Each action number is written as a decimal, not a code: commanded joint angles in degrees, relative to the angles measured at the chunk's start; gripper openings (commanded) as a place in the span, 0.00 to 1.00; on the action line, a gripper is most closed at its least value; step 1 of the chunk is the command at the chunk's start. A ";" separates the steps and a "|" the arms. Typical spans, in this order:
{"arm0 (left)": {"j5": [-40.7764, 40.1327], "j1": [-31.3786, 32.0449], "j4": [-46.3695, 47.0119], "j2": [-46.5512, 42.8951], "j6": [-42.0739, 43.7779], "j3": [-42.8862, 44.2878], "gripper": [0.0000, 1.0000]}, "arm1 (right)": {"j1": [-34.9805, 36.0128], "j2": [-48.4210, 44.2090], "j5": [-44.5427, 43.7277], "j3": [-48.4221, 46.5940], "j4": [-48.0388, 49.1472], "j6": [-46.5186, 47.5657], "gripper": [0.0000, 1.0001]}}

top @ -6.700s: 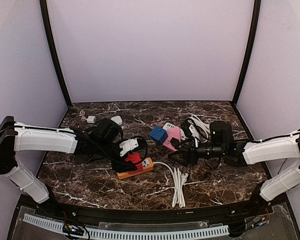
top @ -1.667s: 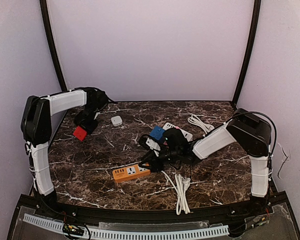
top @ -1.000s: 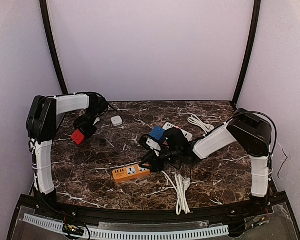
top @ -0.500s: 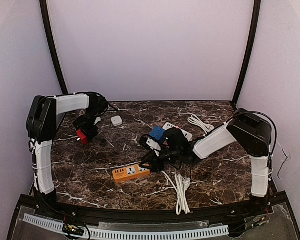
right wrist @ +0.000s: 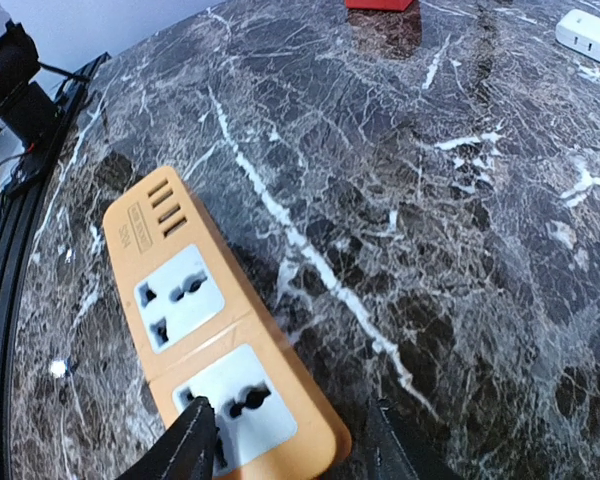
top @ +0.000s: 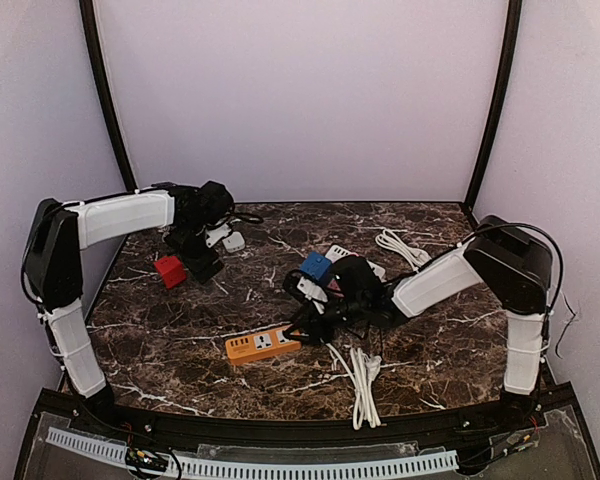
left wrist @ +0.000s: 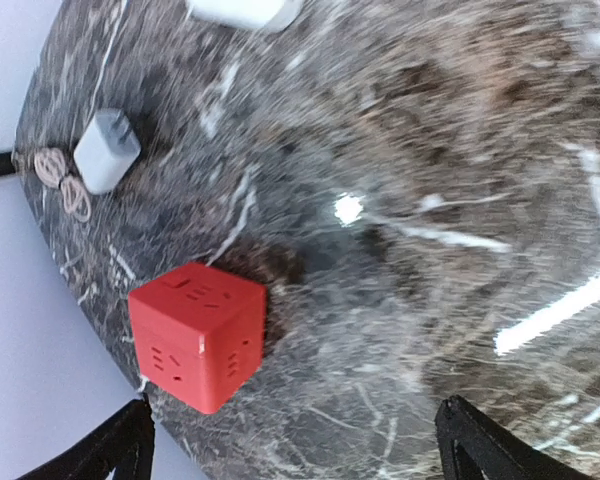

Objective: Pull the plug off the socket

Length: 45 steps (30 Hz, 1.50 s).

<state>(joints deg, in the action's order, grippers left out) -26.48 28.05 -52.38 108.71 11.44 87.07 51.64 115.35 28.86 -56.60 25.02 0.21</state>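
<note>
The plug, a red cube (top: 170, 270) (left wrist: 198, 335), lies by itself on the marble table (top: 180, 320) at the far left. My left gripper (top: 204, 264) (left wrist: 295, 403) hovers just right of it, open and empty; the cube sits apart from both fingers. The socket, an orange power strip (top: 265, 344) (right wrist: 205, 330), lies front of centre with both outlets bare. My right gripper (top: 305, 328) (right wrist: 290, 410) stands open astride the strip's right end. One finger (right wrist: 192, 440) overlaps the outlet face and the other is clear of the strip's edge.
A blue cube (top: 317, 266) and a white strip (top: 342, 254) lie behind my right gripper. White cable bundles (top: 360, 375) (top: 395, 243) lie to the front and at the back right. A white adapter (top: 233, 241) (right wrist: 590, 35) and a small white charger (left wrist: 107, 150) sit near the red cube.
My left gripper has opened and let go of the red cube, which now rests on the table, and the arm has swung right. My right gripper's jaws are widening around the strip's end.
</note>
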 commanded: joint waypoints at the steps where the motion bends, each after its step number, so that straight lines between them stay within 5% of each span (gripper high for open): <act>1: 8.72 4.53 9.81 -11.37 4.81 -9.57 0.99 | -0.95 -4.86 -0.78 2.23 -5.89 -0.20 0.53; 15: 28.15 16.18 23.45 -32.46 11.06 -30.33 0.99 | -5.15 -22.11 -1.77 5.17 -9.37 -1.90 0.71; 33: 28.10 25.41 22.67 -12.95 11.77 -26.09 0.98 | -16.54 -33.91 -2.18 13.52 -8.16 -2.66 0.74; 45: 24.69 26.34 20.46 -8.16 11.70 -24.47 0.80 | -18.44 -34.34 -0.96 14.19 -7.10 -3.28 0.74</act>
<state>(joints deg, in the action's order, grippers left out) -0.71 53.93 -29.34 99.53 22.57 60.62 33.67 81.84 27.18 -43.13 16.36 -2.33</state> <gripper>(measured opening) 0.849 0.738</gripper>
